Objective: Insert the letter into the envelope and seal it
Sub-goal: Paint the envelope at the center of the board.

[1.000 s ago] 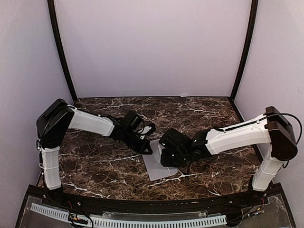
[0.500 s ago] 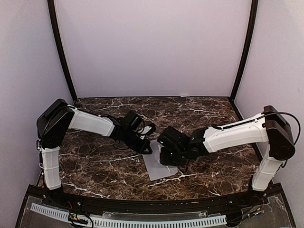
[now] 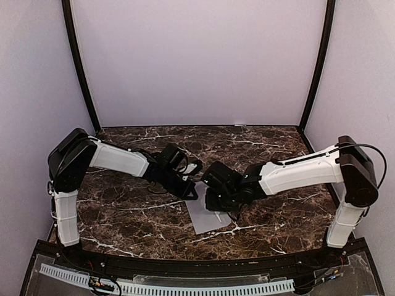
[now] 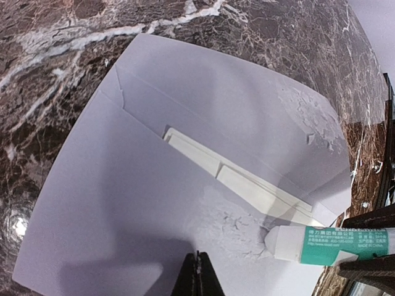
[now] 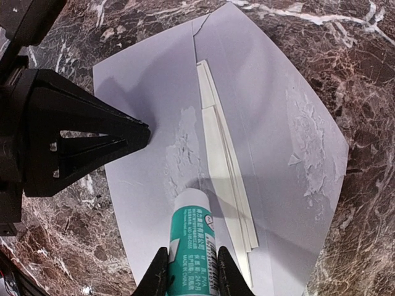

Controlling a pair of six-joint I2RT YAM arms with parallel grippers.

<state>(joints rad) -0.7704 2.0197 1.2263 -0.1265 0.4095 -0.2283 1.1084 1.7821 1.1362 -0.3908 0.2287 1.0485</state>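
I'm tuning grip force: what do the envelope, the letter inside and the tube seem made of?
Envelope: thin matte pale-grey paper, judging by crisp folds and crinkled whitish patches. Letter: seemingly thicker cream paper, folded in layers. Tube: probably smooth plastic, slightly glossy, with a printed green label.

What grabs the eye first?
A teal-labelled glue tube, clamped in the right fingers, touches its tip to the open grey envelope at the table's centre, beside glue smears. The folded cream letter sits tucked in its pocket; the shut left fingers rest on the envelope nearby.
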